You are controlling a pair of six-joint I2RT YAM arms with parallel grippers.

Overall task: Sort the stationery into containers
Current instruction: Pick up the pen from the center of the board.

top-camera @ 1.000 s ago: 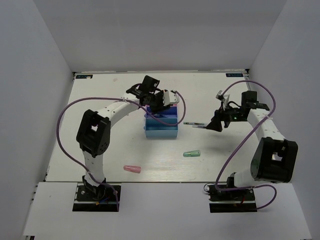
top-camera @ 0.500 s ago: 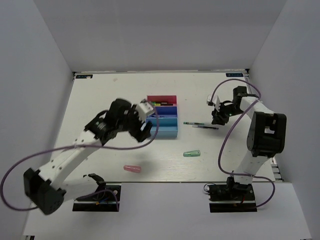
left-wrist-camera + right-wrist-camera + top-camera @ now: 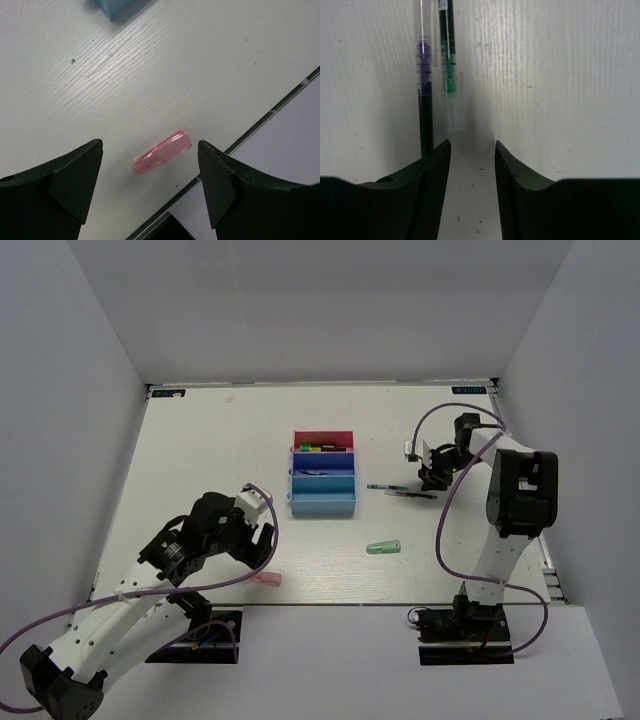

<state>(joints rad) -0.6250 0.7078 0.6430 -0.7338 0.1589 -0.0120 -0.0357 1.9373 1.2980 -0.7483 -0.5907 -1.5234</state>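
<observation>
Two arms are working over the white table, each at its own item. Three joined containers are sitting mid-table in a row running away from the bases: magenta-red tray farthest, dark blue tray in the middle, light blue tray nearest. Short capped highlighters are lying in the magenta-red one; something thin and dark is lying in the dark blue one.

Left gripper is hovering high near the table's front edge, fingers spread wide and grasping nothing, straddling the pink capsule, which is lying flat on the table between them, touching neither. Right gripper is pointing at the two pens, fingers parted by a narrow gap and holding nothing. The green-banded pen is lying in line with that gap, its near end just ahead of the tips; the purple pen is lying just beside it, running under the left finger. Mint-green capsule is lying loose, well apart from both grippers.

Judgement: pick-up step in hand on both sides. Left needs to lower and clench on the capsule. Right needs to advance over one pen only; risk of nudging or catching its neighbour
</observation>
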